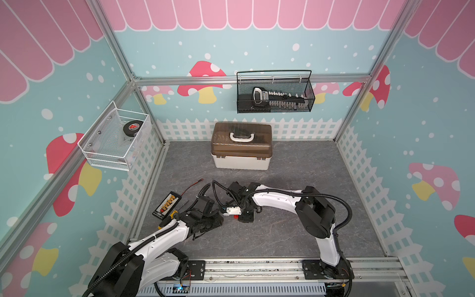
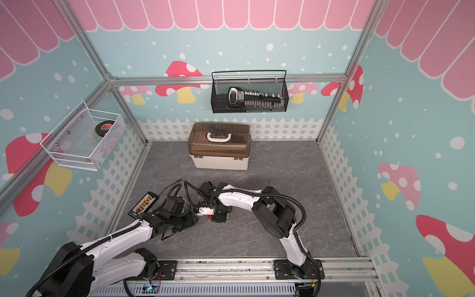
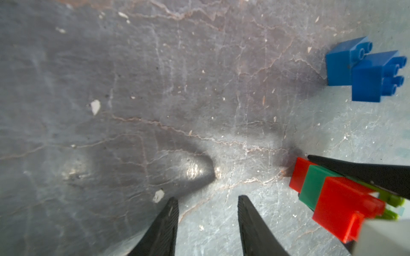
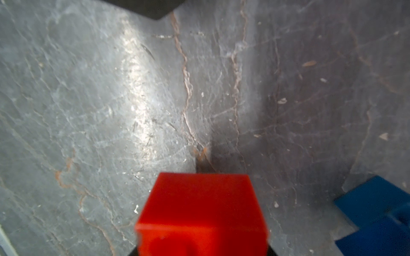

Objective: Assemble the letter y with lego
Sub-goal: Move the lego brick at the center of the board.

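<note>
On the grey, stone-patterned tabletop (image 1: 282, 231), the two black-and-white arms meet near the middle front, as both top views show. The right gripper (image 1: 245, 218) points down and is clamped on a brick stack (image 3: 341, 199) of joined red, dark green and lime studded plastic lego. In the left wrist view one of its black fingers (image 3: 355, 170) lies flat along the side of that stack, and in the right wrist view a red brick face (image 4: 199, 206) fills the space between the jaws. The left gripper (image 3: 207, 198) sits just beside it, its two ribbed black fingers apart, holding nothing, with bare table between them. The stack reads red at the end, then green, then a second red, with lime showing behind. It sits low at the table, though whether it rests there or hangs just clear cannot be told. Near it, but apart from it, two blue bricks (image 3: 366, 75) lie on their sides on the table, touching each other, studs pointing sideways.
</note>
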Controlling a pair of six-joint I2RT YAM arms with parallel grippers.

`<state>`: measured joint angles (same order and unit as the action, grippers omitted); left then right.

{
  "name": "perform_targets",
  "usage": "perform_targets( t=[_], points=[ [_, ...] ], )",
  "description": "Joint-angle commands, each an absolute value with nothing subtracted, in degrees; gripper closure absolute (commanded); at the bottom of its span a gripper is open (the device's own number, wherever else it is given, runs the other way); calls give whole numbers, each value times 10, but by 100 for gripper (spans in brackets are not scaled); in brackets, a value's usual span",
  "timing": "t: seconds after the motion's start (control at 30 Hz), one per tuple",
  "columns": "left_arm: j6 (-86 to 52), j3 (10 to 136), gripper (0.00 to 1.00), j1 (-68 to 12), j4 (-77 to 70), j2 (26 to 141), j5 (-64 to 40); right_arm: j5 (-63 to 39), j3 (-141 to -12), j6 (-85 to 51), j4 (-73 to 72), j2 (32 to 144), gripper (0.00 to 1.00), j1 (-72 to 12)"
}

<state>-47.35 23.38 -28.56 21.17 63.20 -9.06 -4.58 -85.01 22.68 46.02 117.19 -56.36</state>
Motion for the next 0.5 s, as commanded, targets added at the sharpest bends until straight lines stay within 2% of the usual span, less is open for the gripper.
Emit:
perform_targets(
  t=[0.0,0.23,0.47],
  points=[
    [-471,223,54,-280,232,635,-81,-56,-852,226,459,1172,65,-564],
    [-466,238,54,-280,231,651,-81,-60,-842,198,461,1135,68,-549],
    [-447,284,54,-280,215,698,-83,-67,-751,122,433,1014,68,-512]
  ],
)
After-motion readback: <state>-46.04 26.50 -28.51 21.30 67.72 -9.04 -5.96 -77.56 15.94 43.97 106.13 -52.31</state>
